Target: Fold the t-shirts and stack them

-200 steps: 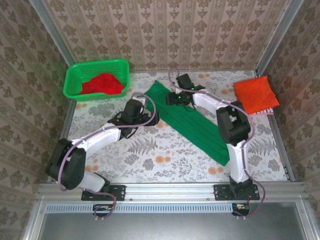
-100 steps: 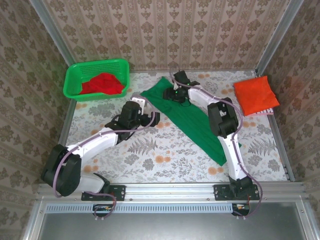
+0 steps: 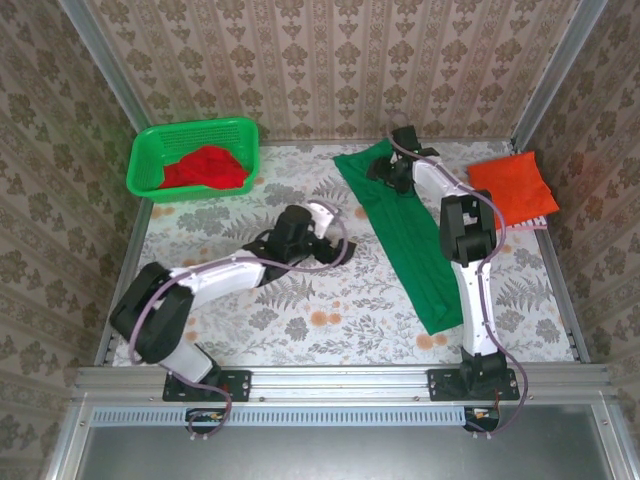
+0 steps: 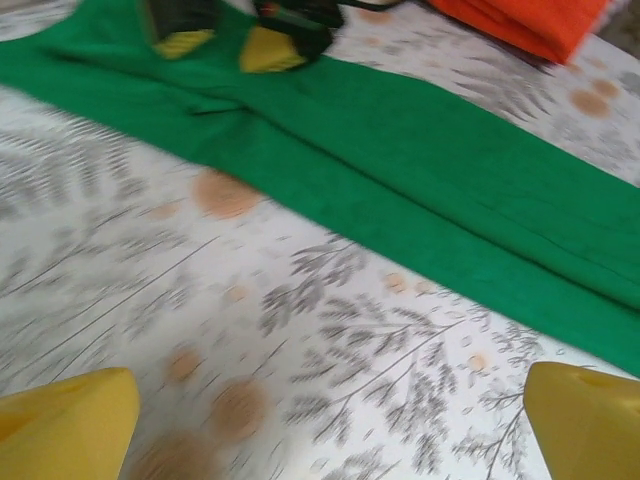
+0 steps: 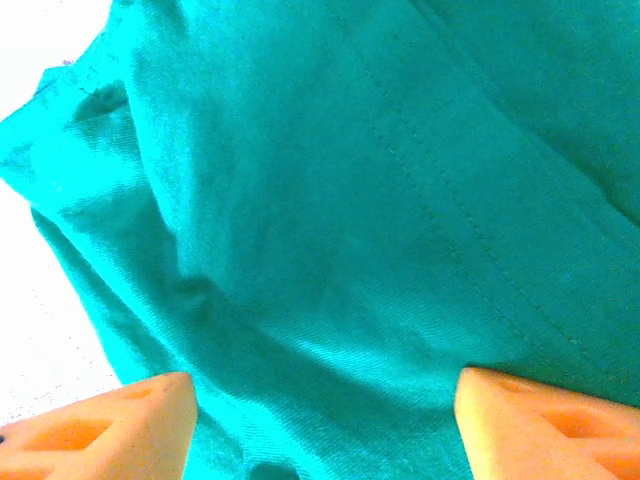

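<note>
**A:** Where does everything lie?

**B:** The dark green cloth t-shirt [image 3: 400,235] is a long folded strip on the flower-patterned table [image 3: 300,320], running from twelve o'clock towards five. The folded orange-red cloth t-shirt [image 3: 512,190] sits at two o'clock, well apart from it. The red cloth t-shirt [image 3: 205,168] is heaped in the bright green plastic lattice basket [image 3: 195,128] at ten.

**A:** And the grippers?

**B:** The right gripper [image 3: 384,167] rests on the strip's far end, jaws apart, nothing pinched that I can see. The left gripper [image 3: 338,250] hangs spread wide over bare table on the strip's nine o'clock side, holding nothing.

**A:** What worries you?

**B:** The cloth is bunched under the right fingers [image 5: 120,420]. If they close there, they may catch only the top layer, and lifting would pull the fold apart. A sideways drag could also skew the strip.
</note>
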`<state>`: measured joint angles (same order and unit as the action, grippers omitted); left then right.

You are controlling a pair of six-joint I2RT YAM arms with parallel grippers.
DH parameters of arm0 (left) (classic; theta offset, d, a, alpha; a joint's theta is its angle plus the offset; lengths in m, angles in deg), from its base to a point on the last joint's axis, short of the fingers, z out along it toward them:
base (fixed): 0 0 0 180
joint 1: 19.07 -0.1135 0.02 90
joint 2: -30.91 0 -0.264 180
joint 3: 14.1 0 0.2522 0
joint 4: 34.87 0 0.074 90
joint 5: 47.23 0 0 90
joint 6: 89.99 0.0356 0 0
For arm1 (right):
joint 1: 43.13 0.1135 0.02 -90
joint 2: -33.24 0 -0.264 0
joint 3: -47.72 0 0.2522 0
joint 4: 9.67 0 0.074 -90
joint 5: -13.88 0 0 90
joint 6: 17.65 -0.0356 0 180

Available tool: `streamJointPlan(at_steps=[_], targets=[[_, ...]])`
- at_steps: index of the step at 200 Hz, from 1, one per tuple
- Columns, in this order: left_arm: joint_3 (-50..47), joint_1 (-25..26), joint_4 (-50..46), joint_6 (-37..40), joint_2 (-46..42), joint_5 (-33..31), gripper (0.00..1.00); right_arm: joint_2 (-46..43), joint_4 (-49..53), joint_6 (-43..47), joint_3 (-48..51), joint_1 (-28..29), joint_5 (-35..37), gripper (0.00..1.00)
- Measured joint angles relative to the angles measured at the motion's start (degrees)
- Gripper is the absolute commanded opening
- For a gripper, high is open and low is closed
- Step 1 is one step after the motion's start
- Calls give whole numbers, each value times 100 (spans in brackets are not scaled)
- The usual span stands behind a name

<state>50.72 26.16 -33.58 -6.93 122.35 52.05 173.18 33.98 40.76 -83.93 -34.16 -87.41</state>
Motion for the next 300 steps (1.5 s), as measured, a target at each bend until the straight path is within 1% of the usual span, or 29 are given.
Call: streamJointPlan(at_steps=[22,43,69,82,102,120,129,146,156,181,207,230,271,300], targets=[[835,308,42,498,955,463,100,-289,-160,-15,442,-153,-205,74],[1725,752,9,990,1777,866,100,-756,-306,-17,1097,-304,-308,74],[2861,1335,-348,1541,2614,1290,98,-1497,-568,-24,1987,-621,-424,75],[3375,1558,-595,1788,2981,1495,95,-1867,-708,-37,2369,-811,-452,75],[4146,1731,-1152,2149,3530,1718,94,-2406,-964,-66,2918,-1126,-483,74],[4804,1770,-1692,2468,4039,1801,90,-2820,-1178,-129,3370,-1392,-533,74],[5066,1775,-1941,2601,4273,1805,86,-2975,-1270,-151,3563,-1526,-551,74],[5309,1773,-2297,2769,4575,1803,77,-3128,-1344,-162,3770,-1670,-553,75],[5316,1766,-2439,2892,4664,1803,73,-3147,-1364,-160,3818,-1681,-562,75],[5125,1679,-2376,2957,4575,1869,72,-3147,-1401,-140,3912,-1582,-664,75],[4096,1504,-2090,2942,3976,2013,70,-3147,-1412,-94,3917,-1351,-723,75],[3215,1252,-2031,2927,3397,2118,73,-3093,-1401,13,3866,-1036,-721,75],[2037,850,-1823,2924,2625,2291,73,-2485,-1294,170,3222,-369,-682,74],[1591,710,-1591,2900,2365,2341,73,-1880,-1121,210,2599,-28,-647,71]])
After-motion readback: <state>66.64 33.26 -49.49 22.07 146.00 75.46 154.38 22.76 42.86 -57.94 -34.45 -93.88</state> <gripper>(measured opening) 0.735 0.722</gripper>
